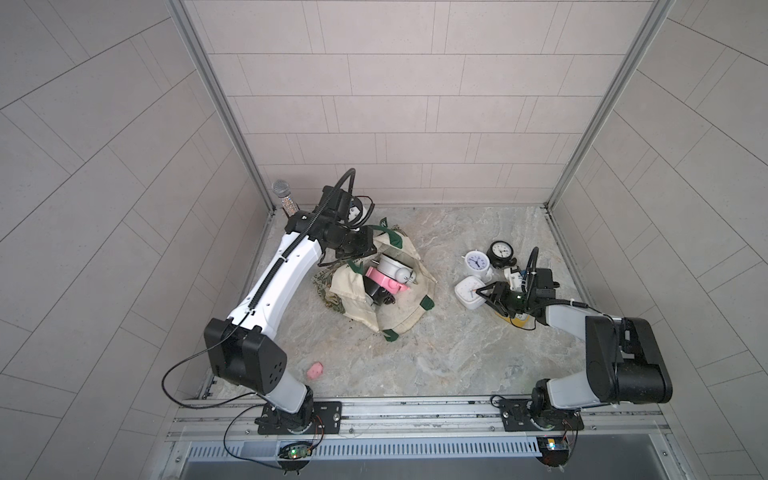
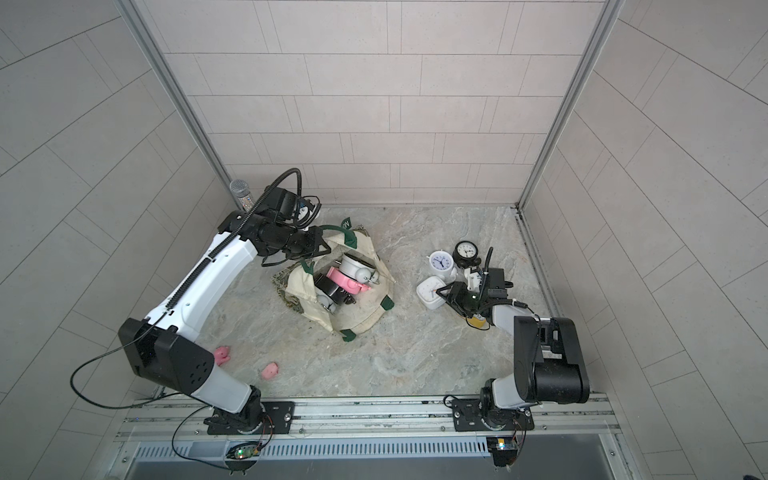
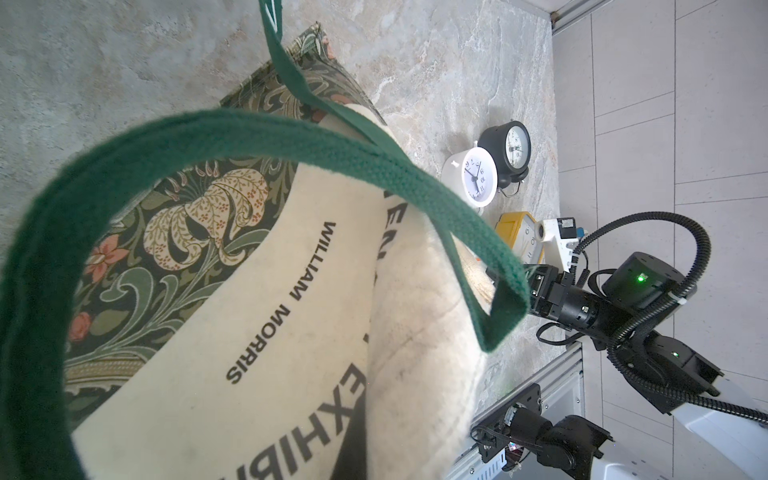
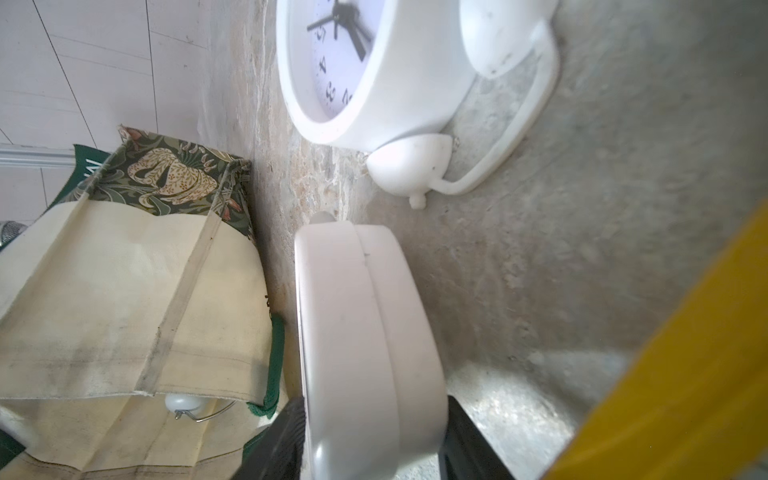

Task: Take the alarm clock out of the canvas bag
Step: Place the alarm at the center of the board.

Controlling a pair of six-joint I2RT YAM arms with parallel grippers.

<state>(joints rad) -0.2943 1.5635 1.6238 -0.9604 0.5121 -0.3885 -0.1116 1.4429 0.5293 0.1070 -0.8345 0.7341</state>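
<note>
Canvas bag point(image 3: 199, 399): "WILLIAM MORRIS" | left jaws clenched on handle point(image 3: 291, 137) | right jaws astride square clock point(image 4: 365, 332), grip unclear

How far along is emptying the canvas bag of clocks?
Done: white round clock, black clock, yellow clock lie outside. In hand: right gripper's jaws flank the white square clock; left gripper holds the canvas bag. Left: pink clock, among several, inside.

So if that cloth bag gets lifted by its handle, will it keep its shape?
Probably not: the canvas bag lies slumped and folded, so it looks floppy. With several clocks piled inside, it would likely sag and feel bottom-heavy.
</note>
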